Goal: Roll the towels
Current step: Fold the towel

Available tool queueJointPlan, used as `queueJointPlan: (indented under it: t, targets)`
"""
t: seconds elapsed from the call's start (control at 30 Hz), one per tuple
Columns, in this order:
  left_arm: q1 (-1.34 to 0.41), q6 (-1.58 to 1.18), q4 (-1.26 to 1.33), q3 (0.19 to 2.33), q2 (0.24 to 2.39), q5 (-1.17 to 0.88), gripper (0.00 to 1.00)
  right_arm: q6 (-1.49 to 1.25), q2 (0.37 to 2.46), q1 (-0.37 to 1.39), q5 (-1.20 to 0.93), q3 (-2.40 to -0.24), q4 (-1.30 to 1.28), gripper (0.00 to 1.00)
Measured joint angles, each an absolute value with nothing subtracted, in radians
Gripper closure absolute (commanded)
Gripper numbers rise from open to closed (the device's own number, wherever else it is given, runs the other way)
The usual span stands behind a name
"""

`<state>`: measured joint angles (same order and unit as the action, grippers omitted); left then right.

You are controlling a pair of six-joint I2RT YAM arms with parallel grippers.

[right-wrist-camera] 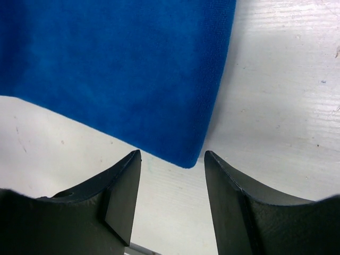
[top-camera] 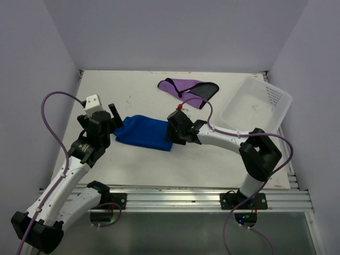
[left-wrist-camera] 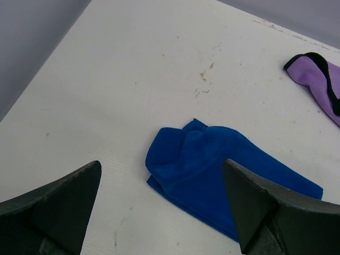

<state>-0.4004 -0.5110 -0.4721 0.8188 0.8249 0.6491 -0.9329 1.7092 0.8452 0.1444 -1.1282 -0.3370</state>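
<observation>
A bright blue towel (top-camera: 144, 133) lies folded in the middle of the white table. My left gripper (top-camera: 108, 121) hovers just off its left end, jaws wide open with nothing between them. The left wrist view shows the blue towel (left-wrist-camera: 212, 170) lying ahead, between the spread fingertips of the left gripper (left-wrist-camera: 162, 162). My right gripper (top-camera: 173, 133) sits at the towel's right end. In the right wrist view the right gripper (right-wrist-camera: 172, 152) is open, and a corner of the blue towel (right-wrist-camera: 117, 69) lies just ahead of the gap, untouched. The purple towel (top-camera: 186, 87) with its black section rests at the back.
A white perforated basket (top-camera: 265, 87) stands tilted at the back right, against the wall. The purple towel (left-wrist-camera: 319, 79) also shows at the right edge of the left wrist view. Grey walls close in the table on three sides.
</observation>
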Motion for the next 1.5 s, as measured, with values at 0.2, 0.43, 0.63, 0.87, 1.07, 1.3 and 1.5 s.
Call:
queueJointPlan:
  t: [0.2, 0.43, 0.63, 0.87, 1.07, 1.3, 1.5]
  targets:
    - [-0.4, -0.503, -0.456, 0.811, 0.852, 0.619, 0.01, -0.955, 1.738, 0.837, 0.145, -1.127, -0.321, 0.46]
    - [-0.4, -0.487, -0.442, 0.809, 0.887, 0.582, 0.02, -0.983, 1.805, 0.837, 0.134, -1.087, -0.26, 0.51]
    - [-0.4, -0.478, -0.426, 0.807, 0.895, 0.561, 0.02, -1.001, 1.829, 0.837, 0.11, -1.074, -0.213, 0.78]
    - [-0.4, -0.476, -0.421, 0.807, 0.92, 0.542, 0.02, -1.006, 1.797, 0.837, 0.111, -1.012, -0.17, 1.0]
    - [-0.4, -0.484, -0.412, 0.811, 1.017, 0.448, 0.03, -0.97, 1.675, 0.834, 0.12, -0.876, -0.179, 1.0]
    - [-0.4, -0.551, -0.368, 0.811, 1.148, 0.276, 0.18, -0.881, 1.573, 0.823, 0.153, -0.796, -0.242, 1.0]
    - [-0.4, -0.596, -0.257, 0.805, 1.258, 0.144, 0.28, -0.823, 1.495, 0.809, 0.197, -0.742, -0.315, 1.0]
